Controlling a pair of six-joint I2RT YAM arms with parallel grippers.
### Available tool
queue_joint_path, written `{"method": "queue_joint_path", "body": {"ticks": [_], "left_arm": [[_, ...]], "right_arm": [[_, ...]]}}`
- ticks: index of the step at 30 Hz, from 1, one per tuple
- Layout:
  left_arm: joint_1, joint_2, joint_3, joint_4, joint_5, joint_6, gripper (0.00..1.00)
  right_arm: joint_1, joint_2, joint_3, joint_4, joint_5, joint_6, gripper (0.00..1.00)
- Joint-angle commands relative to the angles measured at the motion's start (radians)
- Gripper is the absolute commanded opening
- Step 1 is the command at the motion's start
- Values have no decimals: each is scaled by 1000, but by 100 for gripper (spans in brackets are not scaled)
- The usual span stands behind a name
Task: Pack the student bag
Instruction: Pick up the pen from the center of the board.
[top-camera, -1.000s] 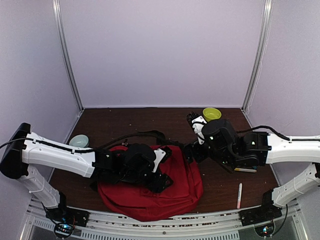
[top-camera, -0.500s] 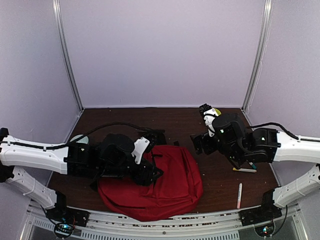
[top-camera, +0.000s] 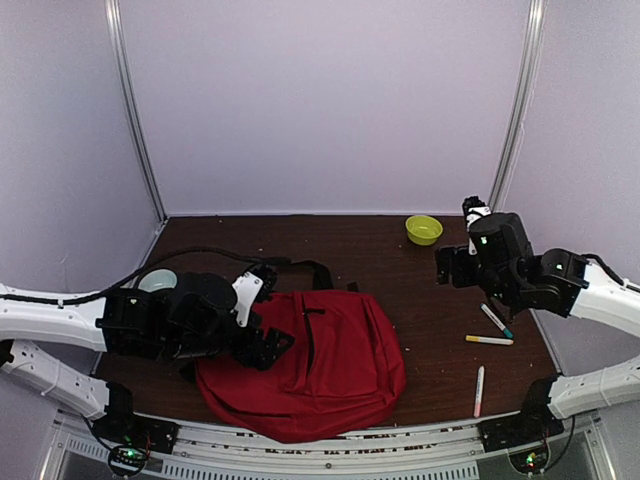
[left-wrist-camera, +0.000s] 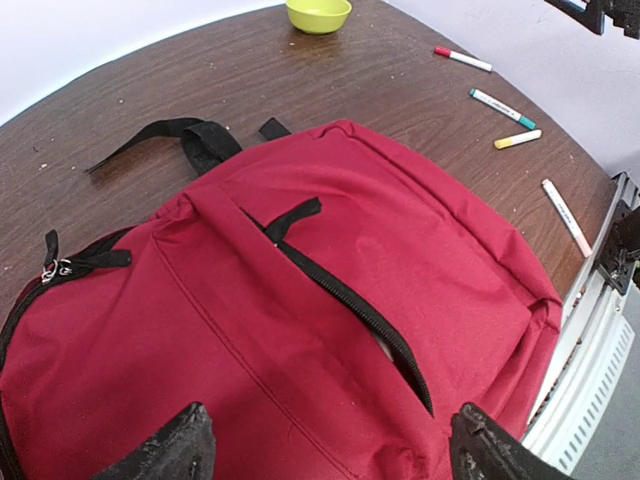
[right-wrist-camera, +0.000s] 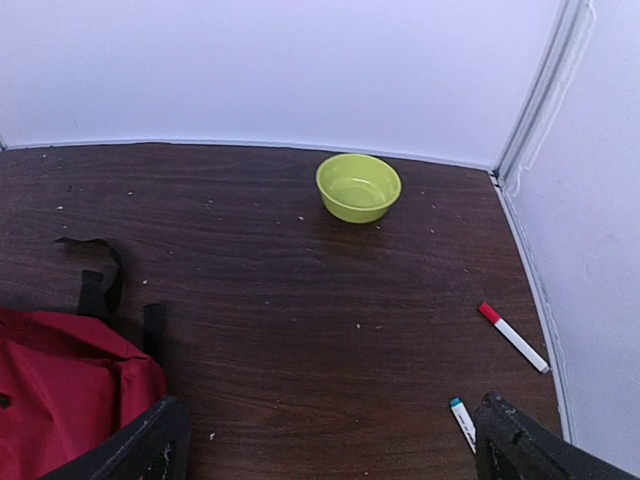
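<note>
Left gripper (left-wrist-camera: 330, 458): fingers spread wide, nothing pinched, hovering above the student bag (left-wrist-camera: 450, 270). I see the bag lying flat on the table (left-wrist-camera: 120, 90) directly beneath this hand, a black zipper running diagonally just ahead of the fingertips.

Right gripper (right-wrist-camera: 335, 445): fingers spread wide, empty, over bare tabletop. The bag's corner sits low, off to this hand's left. Green bowl (right-wrist-camera: 358, 187) ahead. Red-capped marker (right-wrist-camera: 513, 337) to its right, near the wall.

The left gripper (left-wrist-camera: 330, 442) has been drawn back leftward off the middle of the red backpack (top-camera: 335, 365), its jaws spread wider, and the right gripper (right-wrist-camera: 330, 440) has been withdrawn toward the right wall, uncovering the teal-capped marker (top-camera: 496, 321).
</note>
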Motion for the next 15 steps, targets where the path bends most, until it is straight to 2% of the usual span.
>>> {"method": "queue_joint_path", "body": {"ticks": [1,6,15], "left_arm": [[6,-21,-14,-2,-39,4,83],[6,-34,-17,-14,-57,0,83],[16,-56,-29,-45,-81,-3,83]], "right_arm": [[-87,-56,-43,-77,-14,103,100],[-148,-100,-85,-78,-42,141,100],[-283,-74,-114,-148,-145,192,100]]}}
